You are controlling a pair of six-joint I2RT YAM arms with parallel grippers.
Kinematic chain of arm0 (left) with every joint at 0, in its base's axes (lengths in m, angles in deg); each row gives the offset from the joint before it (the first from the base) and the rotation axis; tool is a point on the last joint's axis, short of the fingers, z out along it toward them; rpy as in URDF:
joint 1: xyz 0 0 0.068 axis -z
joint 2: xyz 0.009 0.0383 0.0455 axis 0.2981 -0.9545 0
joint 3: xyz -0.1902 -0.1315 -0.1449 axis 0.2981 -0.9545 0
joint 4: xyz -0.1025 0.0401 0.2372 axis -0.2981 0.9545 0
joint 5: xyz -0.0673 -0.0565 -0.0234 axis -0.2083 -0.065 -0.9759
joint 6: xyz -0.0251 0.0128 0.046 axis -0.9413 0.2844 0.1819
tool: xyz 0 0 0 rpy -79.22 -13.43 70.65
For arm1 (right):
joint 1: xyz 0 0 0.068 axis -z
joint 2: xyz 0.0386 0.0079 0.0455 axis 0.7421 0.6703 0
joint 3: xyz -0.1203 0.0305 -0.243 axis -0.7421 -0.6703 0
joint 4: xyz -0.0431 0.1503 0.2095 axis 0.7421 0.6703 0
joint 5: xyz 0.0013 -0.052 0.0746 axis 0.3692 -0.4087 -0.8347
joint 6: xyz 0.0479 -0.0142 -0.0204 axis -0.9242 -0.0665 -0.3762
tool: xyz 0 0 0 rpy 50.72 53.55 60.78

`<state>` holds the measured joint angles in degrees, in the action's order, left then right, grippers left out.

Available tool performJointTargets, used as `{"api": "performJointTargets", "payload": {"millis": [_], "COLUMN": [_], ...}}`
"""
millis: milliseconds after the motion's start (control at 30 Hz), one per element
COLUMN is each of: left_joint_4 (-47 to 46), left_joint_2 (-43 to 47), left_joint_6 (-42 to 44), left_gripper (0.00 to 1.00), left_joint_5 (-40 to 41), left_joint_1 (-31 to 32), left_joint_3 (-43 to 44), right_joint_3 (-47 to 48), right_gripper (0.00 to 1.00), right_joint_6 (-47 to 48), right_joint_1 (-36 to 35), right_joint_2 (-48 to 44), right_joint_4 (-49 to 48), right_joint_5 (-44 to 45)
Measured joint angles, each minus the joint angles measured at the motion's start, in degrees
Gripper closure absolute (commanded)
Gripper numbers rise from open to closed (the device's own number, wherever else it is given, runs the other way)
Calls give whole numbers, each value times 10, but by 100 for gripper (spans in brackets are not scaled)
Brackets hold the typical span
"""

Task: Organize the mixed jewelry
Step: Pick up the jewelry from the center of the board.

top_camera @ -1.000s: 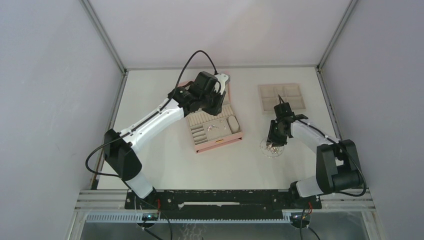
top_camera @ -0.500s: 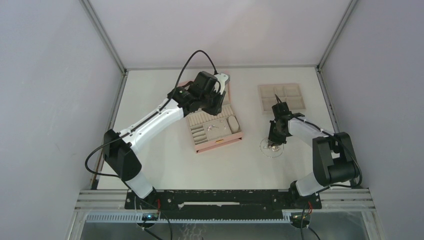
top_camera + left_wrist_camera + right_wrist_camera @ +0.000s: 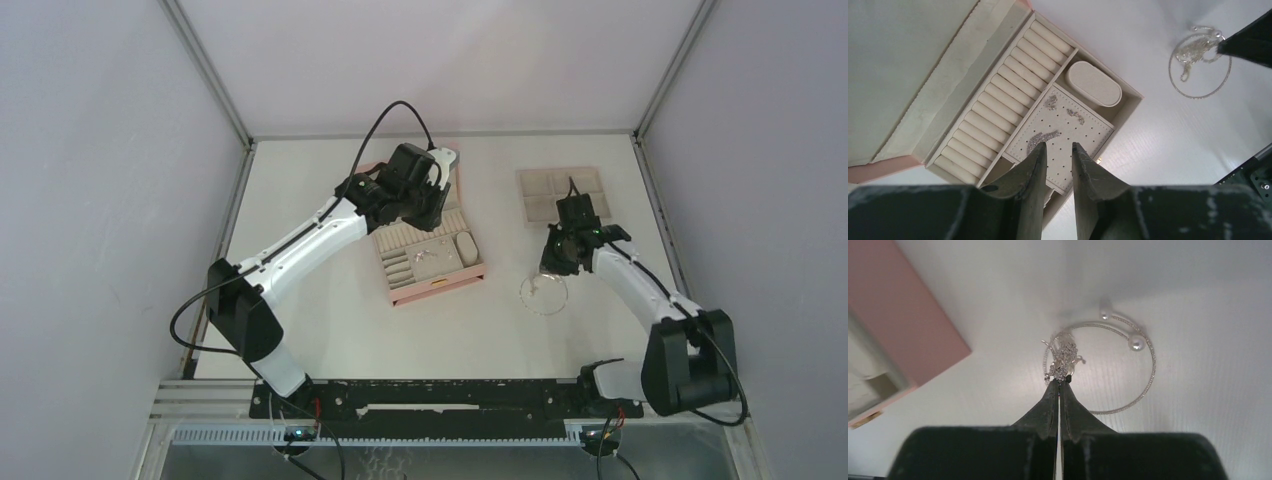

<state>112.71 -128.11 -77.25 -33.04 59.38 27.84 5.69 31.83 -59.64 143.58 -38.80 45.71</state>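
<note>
Jewelry piece [image 3: 1064, 360] pinched, right hand [image 3: 1058, 383] now raised

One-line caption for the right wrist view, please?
Right pincer pinched shut on a glittery silver cluster over a thin pearl-tipped hoop on the white table; pink box at left.

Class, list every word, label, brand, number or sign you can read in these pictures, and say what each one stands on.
None: no view shows any readable text.
The pink box, the beige compartment tray, the silver bangle, the table and both arms show no lettering, number, logo or sign.
</note>
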Motion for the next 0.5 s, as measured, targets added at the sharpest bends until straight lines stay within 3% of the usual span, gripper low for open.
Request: {"api": "performJointTargets", "payload": {"millis": [167, 500], "left_joint_4": [0, 0], "left_joint_2": [0, 0], "left_joint_6": [0, 4], "left_gripper": [70, 70], "left_joint_5": [0, 5], "left_joint_1": [0, 0], "left_joint_3": [0, 0], "right_joint_3": [38, 108], "right_gripper": [100, 100], "right_joint_6": [-5, -5], "right_joint_1": [0, 37], "right_joint_2": [-57, -72], "right_joint_4": [16, 46], "right_joint_5": [3, -9]}}
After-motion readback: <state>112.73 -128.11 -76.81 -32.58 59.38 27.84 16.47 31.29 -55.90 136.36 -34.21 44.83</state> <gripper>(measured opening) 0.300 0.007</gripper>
